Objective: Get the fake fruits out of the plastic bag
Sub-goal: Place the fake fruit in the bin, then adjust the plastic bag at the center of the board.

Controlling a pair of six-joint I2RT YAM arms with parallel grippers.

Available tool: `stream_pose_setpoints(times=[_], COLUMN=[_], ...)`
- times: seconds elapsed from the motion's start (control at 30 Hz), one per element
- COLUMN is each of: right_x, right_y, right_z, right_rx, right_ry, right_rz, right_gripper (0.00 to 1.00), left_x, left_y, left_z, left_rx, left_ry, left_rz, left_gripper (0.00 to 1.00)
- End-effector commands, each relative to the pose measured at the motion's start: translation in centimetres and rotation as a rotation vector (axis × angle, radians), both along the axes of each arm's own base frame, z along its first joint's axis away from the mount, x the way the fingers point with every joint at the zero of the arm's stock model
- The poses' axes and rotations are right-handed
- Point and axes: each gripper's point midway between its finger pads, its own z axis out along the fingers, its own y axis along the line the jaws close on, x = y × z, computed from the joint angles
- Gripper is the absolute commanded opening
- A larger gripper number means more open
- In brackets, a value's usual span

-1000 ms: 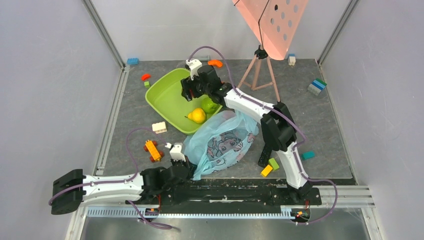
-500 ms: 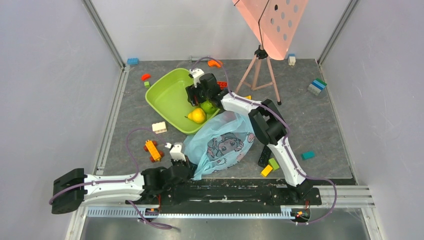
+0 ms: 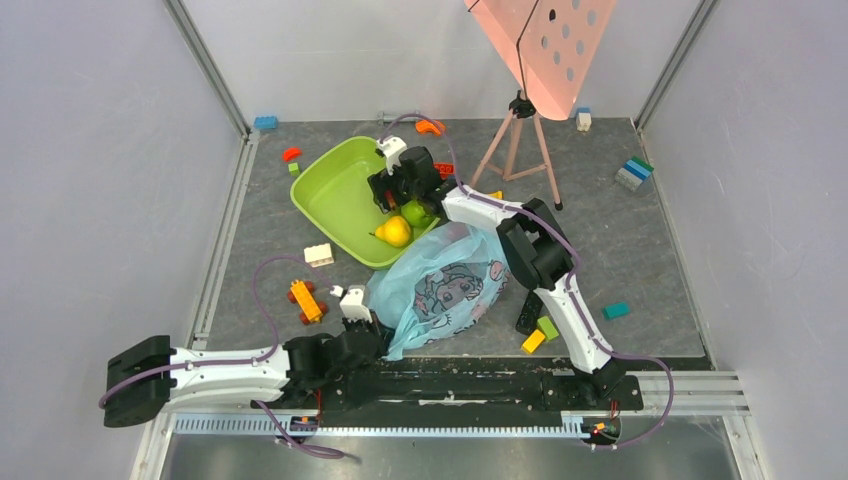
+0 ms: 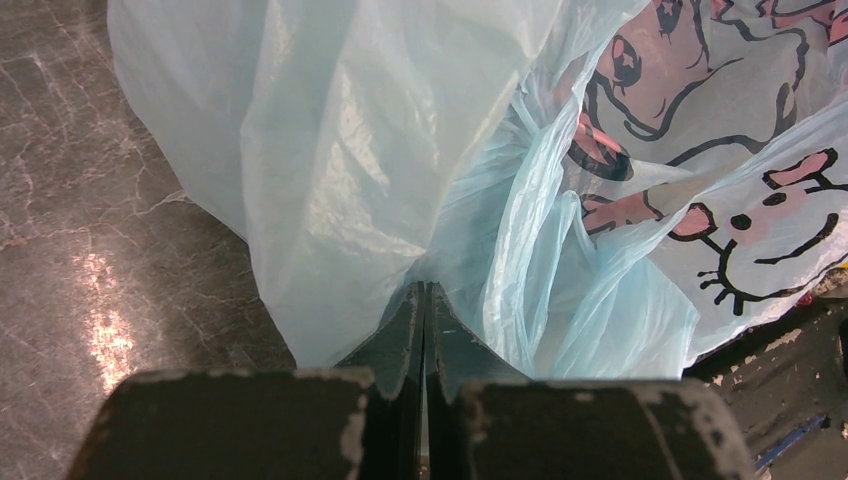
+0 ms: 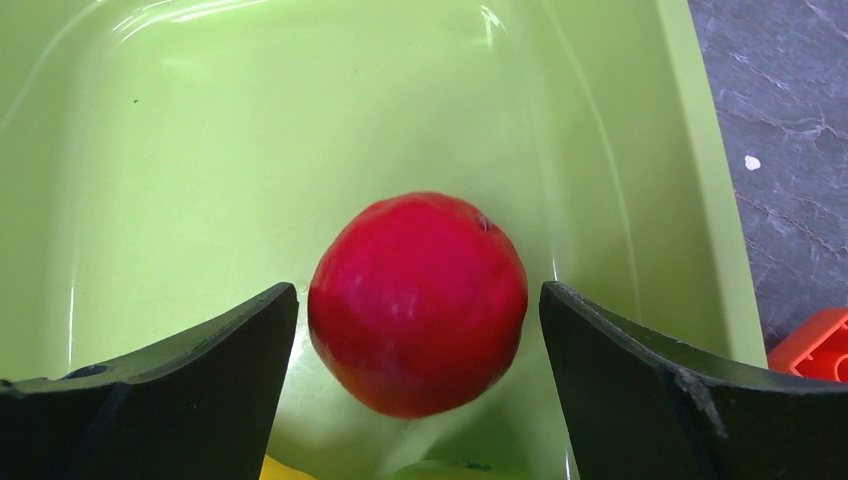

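- Top view: the plastic bag (image 3: 445, 285) lies crumpled on the grey worktop (image 3: 640, 260), just in front of the lime-green tub (image 3: 335, 200), its far edge by the tub's near corner. The left gripper (image 3: 372, 335) sits at the bag's near left corner. The right gripper (image 3: 393, 190) reaches down into the tub, close to the green apple (image 3: 418, 212) and the yellow fruit (image 3: 394, 231), which lie side by side at the tub's near end.
- Left wrist view: the left gripper is clenched, its two fingers pressed flat together on a fold of the bag's thin blue film. The printed bag rises from there and fills most of the view.
- Right wrist view: the right gripper is released, its fingers spread to either side of a red fruit (image 5: 418, 300) on the tub floor, with a thin strip of green showing on each side. An orange block (image 5: 815, 350) lies outside the tub wall.
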Motion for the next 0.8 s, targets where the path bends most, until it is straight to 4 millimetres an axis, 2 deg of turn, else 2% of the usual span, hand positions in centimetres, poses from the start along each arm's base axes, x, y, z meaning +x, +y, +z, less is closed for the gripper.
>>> stream_pose_setpoints(times=[0.0, 0.1, 0.27, 0.4, 0.53, 0.67, 0.77], right_x=[0.6, 0.7, 0.4, -0.8, -3.4, -7.1, -10.2], right_y=[0.2, 0.2, 0.4, -0.2, -1.2, -2.0, -2.5], right_z=[5.5, 8.3, 14.5, 18.7, 21.7, 24.8, 26.1], right_rx=[0.052, 0.085, 0.160, 0.191, 0.190, 0.159, 0.118], right_ry=[-0.119, -0.163, -0.235, -0.271, -0.299, -0.345, -0.359], right_rz=[0.027, 0.023, 0.026, 0.038, 0.065, 0.108, 0.150], right_gripper=[0.94, 0.94, 0.94, 0.94, 0.94, 0.95, 0.95], left_x=[0.2, 0.2, 0.1, 0.2, 0.1, 0.1, 0.1], left_y=[1.0, 1.0, 1.0, 1.0, 0.9, 0.9, 0.7], left_z=[-0.8, -0.8, -0.8, -0.7, -0.6, -0.5, -0.4], left_rx=[0.042, 0.041, 0.040, 0.040, 0.038, 0.038, 0.037], left_ry=[0.005, 0.004, 0.004, 0.002, 0.001, 0.000, -0.001], left_rz=[0.033, 0.035, 0.033, 0.032, 0.028, 0.021, 0.017], left_gripper=[0.03, 0.03, 0.03, 0.02, 0.02, 0.02, 0.02])
